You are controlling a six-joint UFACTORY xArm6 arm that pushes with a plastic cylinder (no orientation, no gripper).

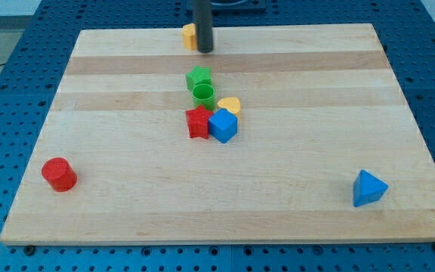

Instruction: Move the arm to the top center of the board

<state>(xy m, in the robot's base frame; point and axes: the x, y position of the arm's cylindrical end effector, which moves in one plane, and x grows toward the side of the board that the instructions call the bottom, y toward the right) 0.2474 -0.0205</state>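
My dark rod comes down from the view's top and my tip (pixel 205 51) rests on the wooden board (pixel 127 196) near its top edge, around the centre. A yellow block (pixel 189 35) sits just left of the tip, touching or nearly touching the rod. Below the tip is a cluster: a green star-like block (pixel 198 76), a green cylinder (pixel 203 94), a yellow block (pixel 229 104), a red star block (pixel 198 122) and a blue cube (pixel 223 125).
A red cylinder (pixel 58 174) stands near the board's lower left. A blue triangular block (pixel 368 188) sits at the lower right. A blue perforated table (pixel 6 91) surrounds the board.
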